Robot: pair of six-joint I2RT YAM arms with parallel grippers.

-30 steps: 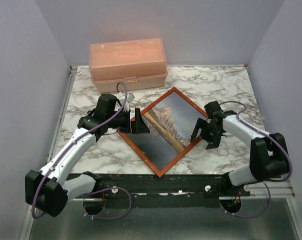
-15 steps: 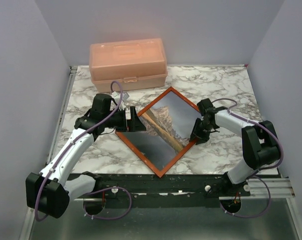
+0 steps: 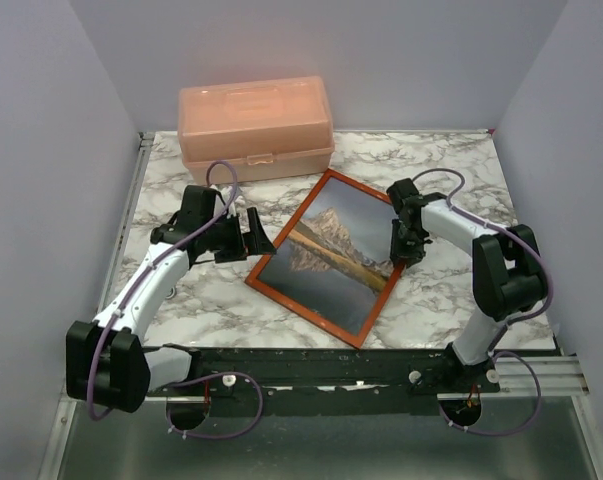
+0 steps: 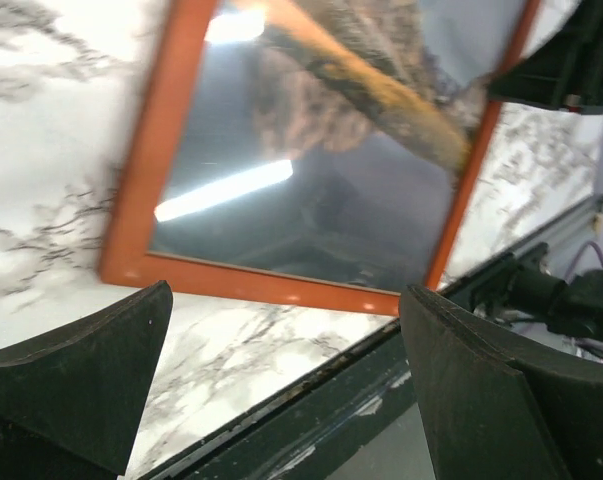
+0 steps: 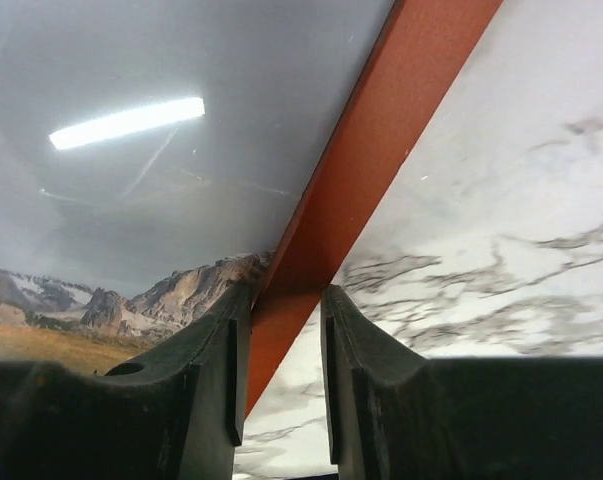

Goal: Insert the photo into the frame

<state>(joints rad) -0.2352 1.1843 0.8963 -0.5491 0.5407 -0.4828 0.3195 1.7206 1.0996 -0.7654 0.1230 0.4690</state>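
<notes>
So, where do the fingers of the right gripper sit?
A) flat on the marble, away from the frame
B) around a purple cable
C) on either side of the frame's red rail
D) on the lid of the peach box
C: in the right wrist view the right gripper has one finger on each side of the red rail of the frame.

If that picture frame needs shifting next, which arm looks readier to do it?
The right. The right gripper is already pinched on the frame at its red rail, while the left gripper hangs wide open beside it, touching nothing.
</notes>
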